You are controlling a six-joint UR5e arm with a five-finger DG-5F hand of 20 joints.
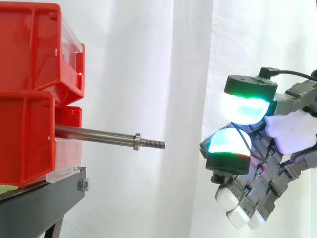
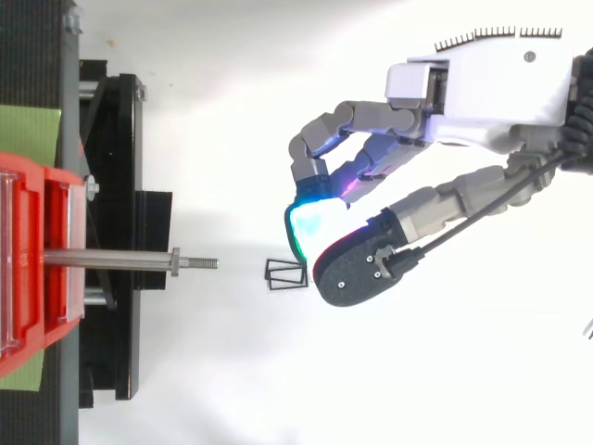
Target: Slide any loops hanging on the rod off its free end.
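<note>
Robot hand (image 1: 292, 130): out past the rod's free end, well clear of the stand's edge. From my feeds I can't tell if it's got hold of anything.
Loop (image 2: 286, 274): one small black loop in top view, in the gap btw the rod tip and the robot hand. It's just beside the hand and apart from the tip. Held or lying lower down, I can't say.
Rod tip (image 1: 154, 144): threaded and bare, nothing on it.
Rod (image 1: 94, 134): level, sticks out from btw the bins past the stand's edge. Shaft is bare up to the collar (image 1: 137, 141) in both views.
Done: I'd judge the slide-off done for that loop, as it's off the rod.
Left: no other loop hanging that I can see, so prob. nothing more to pull. The stretch of rod inside the bins is hidden, so I'm not 100% sure.
Red bins (image 1: 29, 54): stacked at the stand's edge, clear fronts.
Stand (image 1: 44, 206): black, carries the bins, green sheet (image 2: 28, 130) on it.
Writing: none I can read on bins, rod or hand, and no labels showing.
Curtain (image 1: 148, 59): white, plain, behind it all.
</note>
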